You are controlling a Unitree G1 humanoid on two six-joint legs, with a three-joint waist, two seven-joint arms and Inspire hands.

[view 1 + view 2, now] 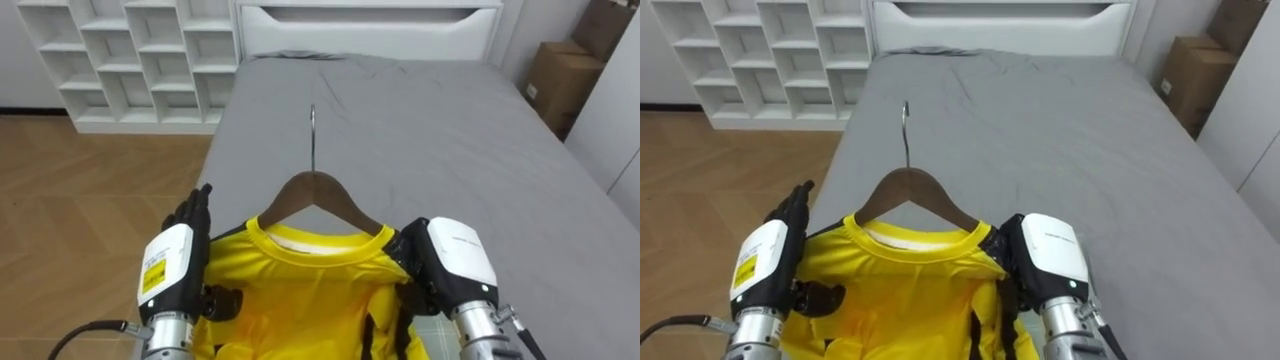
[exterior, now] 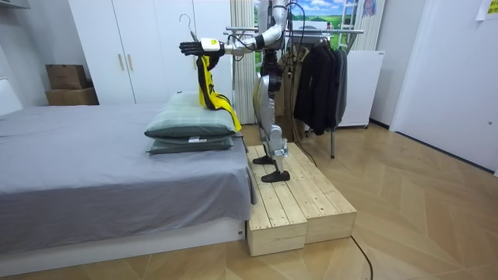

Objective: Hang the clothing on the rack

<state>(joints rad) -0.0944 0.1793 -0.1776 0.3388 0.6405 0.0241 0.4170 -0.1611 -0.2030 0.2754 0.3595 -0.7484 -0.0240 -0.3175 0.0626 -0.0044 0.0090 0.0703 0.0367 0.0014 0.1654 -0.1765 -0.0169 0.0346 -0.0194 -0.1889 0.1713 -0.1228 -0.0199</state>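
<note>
A yellow shirt (image 1: 310,290) hangs on a wooden hanger (image 1: 320,190) whose metal hook (image 1: 312,135) points up and away from me. I hold it up in front of me over the foot of the grey bed (image 1: 450,130). My left hand (image 1: 170,265) lies against the shirt's left shoulder with straight fingers, its thumb resting on the cloth. At the other shoulder, my right hand (image 1: 450,255) has its dark fingers curled over the cloth. In the room view I stand on a wooden platform (image 2: 296,202), and the shirt (image 2: 208,89) dangles from my raised right hand (image 2: 194,47).
A clothes rack (image 2: 311,31) with dark garments stands behind me. Two pillows (image 2: 191,128) lie on the bed's foot end below the shirt. A white cube shelf (image 1: 140,60) is at far left, cardboard boxes (image 1: 565,80) at far right.
</note>
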